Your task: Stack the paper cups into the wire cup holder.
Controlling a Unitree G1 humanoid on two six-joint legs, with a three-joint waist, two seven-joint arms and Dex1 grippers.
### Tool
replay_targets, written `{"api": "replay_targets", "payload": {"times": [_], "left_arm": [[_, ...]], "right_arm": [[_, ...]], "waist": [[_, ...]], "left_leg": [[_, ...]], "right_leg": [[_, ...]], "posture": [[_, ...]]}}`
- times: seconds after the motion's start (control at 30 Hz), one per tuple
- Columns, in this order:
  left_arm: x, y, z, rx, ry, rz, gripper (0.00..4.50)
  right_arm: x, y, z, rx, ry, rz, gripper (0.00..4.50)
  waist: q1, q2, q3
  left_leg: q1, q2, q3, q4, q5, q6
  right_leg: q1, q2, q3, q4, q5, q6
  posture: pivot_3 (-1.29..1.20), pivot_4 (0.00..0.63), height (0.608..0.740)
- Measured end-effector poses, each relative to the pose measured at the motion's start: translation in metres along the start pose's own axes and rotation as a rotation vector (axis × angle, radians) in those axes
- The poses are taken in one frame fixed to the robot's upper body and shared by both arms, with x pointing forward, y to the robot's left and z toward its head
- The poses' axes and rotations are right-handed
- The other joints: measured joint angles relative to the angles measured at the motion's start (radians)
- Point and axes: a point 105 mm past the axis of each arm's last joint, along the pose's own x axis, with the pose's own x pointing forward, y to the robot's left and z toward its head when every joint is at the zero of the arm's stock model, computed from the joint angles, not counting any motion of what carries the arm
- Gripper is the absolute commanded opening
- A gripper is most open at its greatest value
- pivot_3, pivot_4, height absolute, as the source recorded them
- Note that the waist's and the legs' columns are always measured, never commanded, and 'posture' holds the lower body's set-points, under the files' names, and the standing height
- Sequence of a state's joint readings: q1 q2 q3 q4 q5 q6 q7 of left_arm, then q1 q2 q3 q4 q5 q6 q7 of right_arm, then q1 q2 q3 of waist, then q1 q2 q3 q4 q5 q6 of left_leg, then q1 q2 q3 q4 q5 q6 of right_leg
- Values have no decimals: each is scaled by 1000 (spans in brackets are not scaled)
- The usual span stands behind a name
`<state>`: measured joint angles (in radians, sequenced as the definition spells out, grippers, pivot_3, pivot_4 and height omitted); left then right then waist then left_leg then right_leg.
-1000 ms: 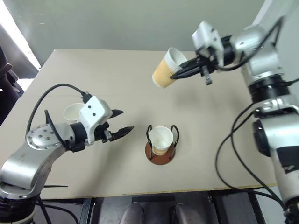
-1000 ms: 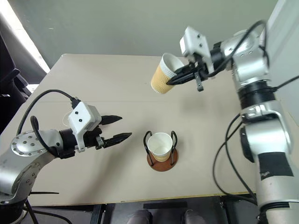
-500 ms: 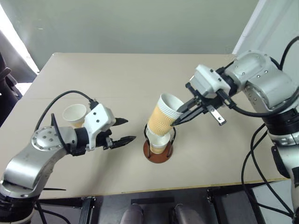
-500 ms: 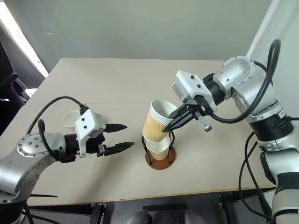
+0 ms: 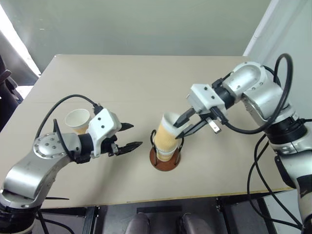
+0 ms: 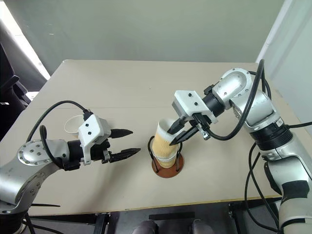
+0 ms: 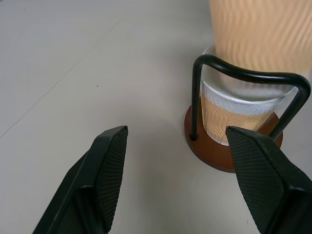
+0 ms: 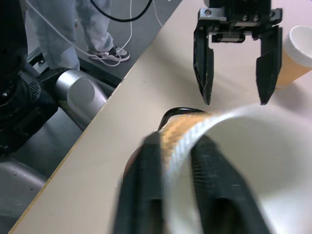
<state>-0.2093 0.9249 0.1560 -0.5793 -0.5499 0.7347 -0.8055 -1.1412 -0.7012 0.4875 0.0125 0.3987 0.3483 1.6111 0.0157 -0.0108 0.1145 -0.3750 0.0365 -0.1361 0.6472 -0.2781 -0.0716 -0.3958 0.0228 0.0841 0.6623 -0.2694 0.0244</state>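
Left end effector point(image 5: 127, 136): black textured fingers spread, empty, hovering just left of the wire cup holder point(image 5: 165, 157). Behind it, a ribbed tan spare cup point(image 5: 78, 120) on the matte beige tabletop point(image 5: 122, 83). Right end effector point(image 6: 179, 132) straddles the rim of the upper cup point(image 5: 167, 131), half-nested in the seated cup point(image 7: 229, 119). Release step, I judge; next: let go fully, withdraw upward cleanly.
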Motion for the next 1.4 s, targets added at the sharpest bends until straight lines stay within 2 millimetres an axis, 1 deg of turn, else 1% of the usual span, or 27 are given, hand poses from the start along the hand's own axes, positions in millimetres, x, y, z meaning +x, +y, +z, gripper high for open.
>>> {"api": "replay_targets", "payload": {"times": [0.03, 0.17, 0.23, 0.3, 0.37, 0.5, 0.57, 0.63, 0.7, 0.77, 0.83, 0.9, 0.93, 1.03, 1.1, 1.17, 1.23, 1.33, 1.4], "left_arm": [[0, 0, 0, 0, 1, 1, 3434], [-1, 1, -1, 1, 5, 4, 3434], [-2, 5, -2, 11, 12, 20, 3434], [-7, 16, -4, 23, 35, 61, 3434], [-15, 32, -3, 58, 65, 121, 3434], [-40, 61, -5, 155, 196, 212, 3434], [-55, 75, -8, 199, 279, 248, 3434], [-67, 85, -10, 234, 346, 262, 3434], [-73, 91, -10, 253, 371, 268, 3434], [-72, 93, -11, 270, 382, 256, 3434], [-70, 101, -15, 284, 412, 255, 3434], [-71, 111, -23, 289, 460, 264, 3434], [-71, 114, -30, 288, 491, 264, 3434], [-70, 119, -52, 274, 567, 252, 3434], [-68, 120, -63, 256, 588, 246, 3434], [-66, 120, -69, 248, 596, 234, 3434], [-61, 119, -71, 253, 592, 218, 3434], [-54, 120, -75, 262, 593, 203, 2793], [-51, 121, -78, 257, 594, 195, 2091]], "right_arm": [[0, 0, 0, -3, 1, 0, 2306], [0, 0, -1, -12, 10, -3, 3766], [0, -2, -2, 2, 5, -10, 4475], [-2, -6, -4, 30, -10, -28, 4475], [-13, -12, -6, 62, -28, -89, 4475], [-46, -20, -9, 148, -87, -235, 4475], [-64, -18, -9, 180, -125, -297, 4475], [-78, -12, -15, 200, -129, -353, 4475], [-79, -9, -22, 233, -133, -366, 4475], [-74, -7, -26, 255, -137, -364, 4475], [-70, -4, -27, 259, -133, -366, 4475], [-68, -3, -26, 257, -128, -375, 4475], [-69, -3, -26, 259, -128, -385, 4475], [-70, -2, -25, 260, -119, -401, 4475], [-71, 0, -26, 272, -111, -412, 4475], [-71, 1, -27, 280, -103, -417, 4475], [-72, 2, -26, 278, -93, -426, 4475], [-73, 3, -26, 282, -80, -437, 4500], [-73, 4, -27, 287, -74, -443, 4500]], "waist": [[0, 0, 0], [0, 0, 0], [0, 0, 0], [0, 0, 0], [1, 0, 0], [5, 0, 0], [7, 0, 0], [9, 0, 0], [9, 0, 0], [8, 0, 0], [8, 0, 0], [7, 0, 0], [6, 0, 0], [4, 0, 0], [4, 0, 0], [4, 0, 0], [4, 0, 0], [4, 0, 0], [4, 0, 0]], "left_leg": [[0, 0, 0, 0, 0, 0], [0, 0, 0, 0, 0, 0], [0, 0, 0, 0, 0, 0], [0, 1, 0, 0, 0, 0], [0, 1, -1, 0, 0, 0], [-2, 0, -2, 0, 0, 0], [-3, 0, -2, -1, 0, -1], [-4, 0, -3, -1, 0, -1], [-4, 0, -3, -1, 0, -1], [-4, 0, -3, -1, 0, -1], [-4, 1, -3, -1, 0, -1], [-4, 1, -4, 0, 0, -1], [-4, 1, -4, 0, 0, -1], [-7, 1, -4, 0, 0, -1], [-9, 1, -4, -1, 0, -1], [-10, 1, -4, -1, 0, -1], [-10, 1, -4, -1, 0, -1], [-9, 1, -4, 0, 0, -1], [-9, 1, -4, 0, 0, -1]], "right_leg": [[0, 0, 0, 0, 0, 0], [0, 0, 0, 0, 0, 0], [0, 0, 0, 0, 0, 0], [0, 0, 0, 0, 0, 0], [0, 1, 0, 0, 0, 0], [-1, 1, 0, -1, 0, -1], [-3, 1, 0, -1, 0, -1], [-3, 1, 0, -1, 0, -1], [-3, 1, 0, -1, 0, -1], [-4, 1, 0, 0, 0, -1], [-4, 1, 0, 1, 0, -1], [-5, 1, 0, 1, 0, -1], [-5, 0, 0, 0, 0, -1], [-8, 0, 0, 0, 0, -1], [-9, 0, 0, 0, 0, -1], [-10, 0, 0, 0, 0, -1], [-10, 0, 0, 0, 0, -1], [-10, 0, 0, 0, 0, -1], [-10, 0, 0, 0, 0, -1]], "posture": [[0, 150, 740], [0, 150, 740], [0, 150, 740], [0, 150, 740], [0, 150, 740], [0, 150, 740], [0, 150, 740], [0, 150, 740], [0, 150, 740], [0, 150, 740], [0, 150, 740], [0, 150, 740], [0, 150, 740], [0, 150, 740], [0, 150, 740], [0, 150, 740], [0, 150, 740], [0, 150, 740], [0, 150, 740]]}}
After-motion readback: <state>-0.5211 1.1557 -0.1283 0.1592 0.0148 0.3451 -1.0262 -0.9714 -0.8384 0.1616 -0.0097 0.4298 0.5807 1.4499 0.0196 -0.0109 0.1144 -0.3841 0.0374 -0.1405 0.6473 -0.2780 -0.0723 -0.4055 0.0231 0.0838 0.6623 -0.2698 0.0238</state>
